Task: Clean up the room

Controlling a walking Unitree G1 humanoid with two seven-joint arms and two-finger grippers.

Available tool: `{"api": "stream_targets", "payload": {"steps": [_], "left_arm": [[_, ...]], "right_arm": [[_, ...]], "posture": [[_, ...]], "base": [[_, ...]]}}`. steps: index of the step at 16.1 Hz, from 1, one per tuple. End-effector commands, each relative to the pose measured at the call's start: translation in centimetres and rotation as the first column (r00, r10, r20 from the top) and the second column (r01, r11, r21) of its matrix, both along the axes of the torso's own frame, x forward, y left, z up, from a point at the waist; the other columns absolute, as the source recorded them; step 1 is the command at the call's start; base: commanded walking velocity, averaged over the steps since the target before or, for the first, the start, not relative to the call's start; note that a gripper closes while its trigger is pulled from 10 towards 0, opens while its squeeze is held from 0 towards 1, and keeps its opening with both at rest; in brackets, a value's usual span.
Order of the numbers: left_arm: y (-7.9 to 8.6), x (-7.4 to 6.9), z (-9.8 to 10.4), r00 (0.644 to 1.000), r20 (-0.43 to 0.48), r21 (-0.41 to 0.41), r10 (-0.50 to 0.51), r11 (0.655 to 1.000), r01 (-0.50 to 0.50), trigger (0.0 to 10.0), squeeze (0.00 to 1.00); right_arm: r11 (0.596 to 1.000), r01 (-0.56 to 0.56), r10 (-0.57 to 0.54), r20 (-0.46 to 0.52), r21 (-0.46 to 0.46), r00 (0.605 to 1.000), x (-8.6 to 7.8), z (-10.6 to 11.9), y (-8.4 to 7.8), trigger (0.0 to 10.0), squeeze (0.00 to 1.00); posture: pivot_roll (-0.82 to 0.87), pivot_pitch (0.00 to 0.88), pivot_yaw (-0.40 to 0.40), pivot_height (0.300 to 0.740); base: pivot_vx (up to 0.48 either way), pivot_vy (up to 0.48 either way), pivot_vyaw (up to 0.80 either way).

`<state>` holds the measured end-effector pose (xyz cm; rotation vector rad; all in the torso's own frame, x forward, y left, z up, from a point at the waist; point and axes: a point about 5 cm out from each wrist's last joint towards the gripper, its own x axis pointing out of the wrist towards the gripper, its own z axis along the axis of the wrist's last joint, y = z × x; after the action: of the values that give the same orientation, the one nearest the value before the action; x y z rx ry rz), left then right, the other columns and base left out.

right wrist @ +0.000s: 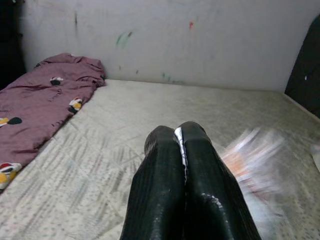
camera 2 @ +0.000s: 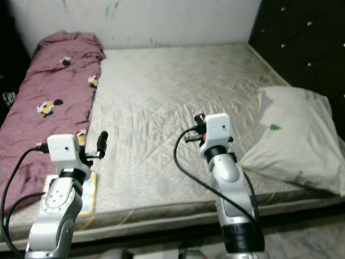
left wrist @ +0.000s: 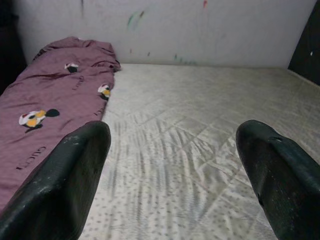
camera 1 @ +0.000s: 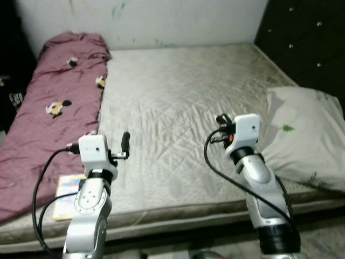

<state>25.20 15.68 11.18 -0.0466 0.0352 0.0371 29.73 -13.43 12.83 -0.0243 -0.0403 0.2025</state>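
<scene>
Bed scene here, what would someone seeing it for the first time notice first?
Probably the maroon blanket with cartoon prints, rumpled along the robot's left side of the bare quilted mattress. Next, the white pillow at the mattress's right edge beside the dark tufted headboard. Both grippers hover over the near edge, the left gripper open, the right gripper shut.
</scene>
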Motion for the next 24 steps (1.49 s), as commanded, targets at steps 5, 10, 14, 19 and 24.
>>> {"api": "stream_targets", "payload": {"steps": [5, 10, 14, 19, 24], "left_arm": [[0.63, -0.09, 0.17, 1.000, 0.010, 0.009, 0.014, 1.000, -0.014, 10.0, 0.00], [0.63, -0.09, 0.20, 1.000, 0.016, 0.012, 0.022, 1.000, -0.022, 10.0, 0.00], [0.59, -0.09, 0.22, 0.999, 0.020, 0.014, 0.026, 1.000, -0.026, 10.0, 0.00], [0.75, -0.25, 0.16, 0.999, 0.016, 0.012, 0.040, 0.999, -0.041, 10.0, 0.00], [0.91, -0.27, 0.23, 0.999, 0.019, 0.013, 0.047, 0.999, -0.047, 10.0, 0.00]], "right_arm": [[0.999, -0.036, 0.035, 0.031, 0.008, 0.999, 0.16, 0.75, 0.88, 10.0, 0.00], [0.999, -0.051, 0.051, 0.031, -0.011, 0.998, 0.20, 0.73, 0.95, 10.0, 0.00], [0.998, -0.063, 0.063, 0.046, -0.018, 0.997, 0.20, 0.90, 1.08, 10.0, 0.00], [0.998, -0.063, 0.064, 0.030, -0.024, 0.997, 0.05, 0.55, 1.07, 10.0, 0.00], [0.997, -0.079, 0.080, 0.035, -0.021, 0.996, 0.05, 0.61, 1.49, 10.0, 0.00]], "posture": [[-0.03, 0.000, -0.004, 0.740], [-0.02, 0.000, -0.008, 0.740], [-0.02, 0.000, -0.013, 0.740], [-0.02, 0.000, -0.027, 0.740], [-0.02, 0.000, -0.024, 0.740]], "base": [[0.000, 0.480, 0.00], [0.000, 0.480, 0.00], [0.000, 0.480, 0.46], [0.000, 0.480, 0.18], [0.000, 0.480, 0.00]]}}
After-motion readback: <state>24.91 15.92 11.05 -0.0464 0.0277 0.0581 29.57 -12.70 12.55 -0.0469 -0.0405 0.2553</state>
